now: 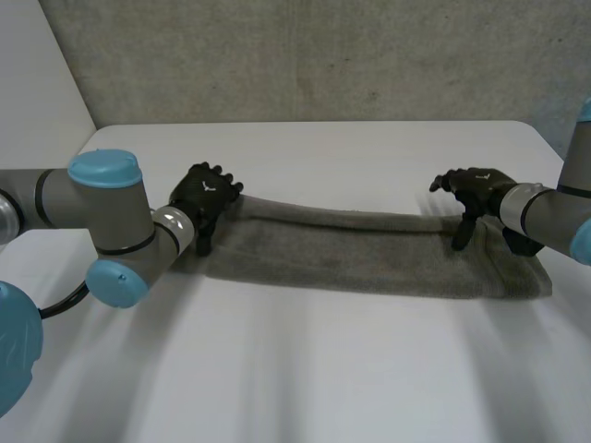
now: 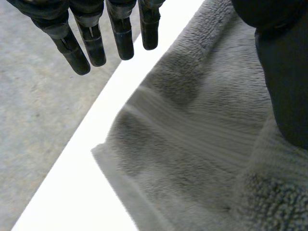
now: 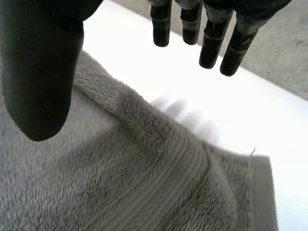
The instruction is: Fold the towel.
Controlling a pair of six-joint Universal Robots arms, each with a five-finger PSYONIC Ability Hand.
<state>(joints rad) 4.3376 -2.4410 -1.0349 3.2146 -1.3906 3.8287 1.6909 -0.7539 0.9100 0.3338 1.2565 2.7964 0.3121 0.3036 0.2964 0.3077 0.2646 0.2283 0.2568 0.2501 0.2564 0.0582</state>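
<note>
Towel in a long folded strip across the table, toward far edge. L hand at its left end, R hand at right end — both w/ fingers straight, gripping nothing.

White table, grey concrete wall

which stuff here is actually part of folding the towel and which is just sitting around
Part of the job: grey towel; left hand, open, at one end; right hand, open, near the other end.
Just there: white table under the towel; grey wall behind.
</note>
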